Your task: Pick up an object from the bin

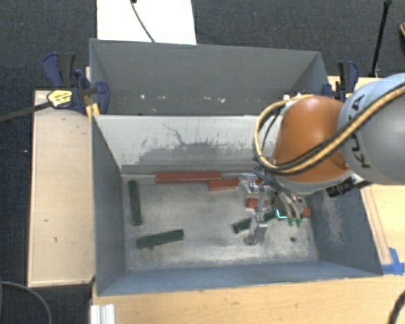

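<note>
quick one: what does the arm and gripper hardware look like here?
Silver-grey rounded arm with dark KUKA lettering; glossy orange dome cover at the wrist, looped by black and pale yellow cables; small metal gripper with red and teal bits.

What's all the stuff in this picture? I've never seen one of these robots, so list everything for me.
bin: one, grey metal, middle of the view
long bar: one, red-brown, along the back of the bin floor
short bar: one, red-brown, by the long bar's right end
left block: one, dark green, left side of the floor
front block: one, dark green, front left
small piece: one, dark, just left of the tool
arm: one, grey with an orange cover, from the right
tool: one, metallic, low over the floor's right part
</note>
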`<state>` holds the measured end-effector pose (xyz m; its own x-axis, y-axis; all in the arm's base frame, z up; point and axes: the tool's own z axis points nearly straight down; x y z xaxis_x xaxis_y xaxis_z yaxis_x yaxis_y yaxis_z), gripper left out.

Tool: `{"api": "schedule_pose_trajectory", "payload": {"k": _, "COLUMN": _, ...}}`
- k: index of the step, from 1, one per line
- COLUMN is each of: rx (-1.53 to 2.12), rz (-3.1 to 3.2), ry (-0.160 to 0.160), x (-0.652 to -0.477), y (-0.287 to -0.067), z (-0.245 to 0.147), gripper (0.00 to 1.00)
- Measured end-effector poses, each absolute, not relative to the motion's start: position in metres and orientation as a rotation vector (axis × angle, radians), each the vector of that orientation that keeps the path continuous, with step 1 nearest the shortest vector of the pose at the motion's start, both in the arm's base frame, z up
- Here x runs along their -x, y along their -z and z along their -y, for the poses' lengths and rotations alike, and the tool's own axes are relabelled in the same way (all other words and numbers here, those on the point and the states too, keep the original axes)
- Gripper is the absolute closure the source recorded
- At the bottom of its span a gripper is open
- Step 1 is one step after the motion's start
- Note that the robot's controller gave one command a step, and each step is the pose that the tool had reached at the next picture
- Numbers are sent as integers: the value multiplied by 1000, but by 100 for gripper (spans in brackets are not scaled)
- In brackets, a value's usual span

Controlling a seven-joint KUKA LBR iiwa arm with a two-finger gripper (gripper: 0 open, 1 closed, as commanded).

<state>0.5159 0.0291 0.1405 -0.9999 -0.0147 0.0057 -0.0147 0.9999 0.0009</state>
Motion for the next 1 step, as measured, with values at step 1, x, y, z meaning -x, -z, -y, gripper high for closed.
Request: {"api": "schedule_pose_trajectory", "payload": {"k": 1, "rx": -415, "rz": 3115, "ry": -3, "x": -547, "y": -69, "z": 43, "gripper": 0}}
